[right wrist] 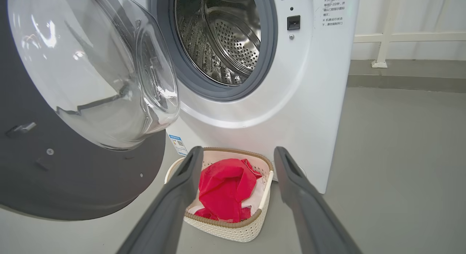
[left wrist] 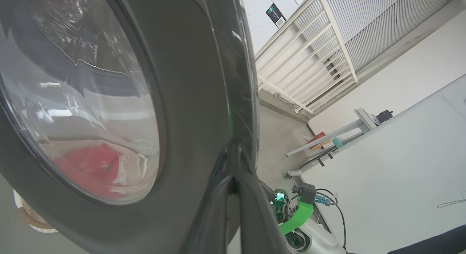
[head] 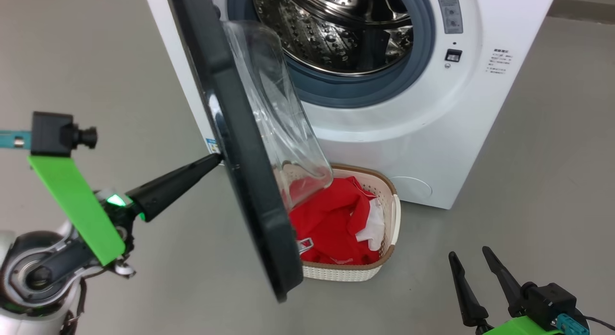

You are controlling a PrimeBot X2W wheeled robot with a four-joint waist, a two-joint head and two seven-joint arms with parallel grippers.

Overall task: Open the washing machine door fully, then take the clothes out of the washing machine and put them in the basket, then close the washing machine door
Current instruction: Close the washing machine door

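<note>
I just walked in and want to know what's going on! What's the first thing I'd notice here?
The big round door with its black rim stands open in the middle of the head view, the closed left fingers touching its outer side. Below it, bright red clothes fill the small white basket on the floor before the washing machine, whose shiny drum looks empty.

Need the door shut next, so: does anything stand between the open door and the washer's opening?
Nothing visible blocks the opening of the white front-loading washing machine; its steel drum looks empty. The cream perforated basket holding the red clothes sits below the glossy black-rimmed round door; it looks low enough, though I cannot be sure.
</note>
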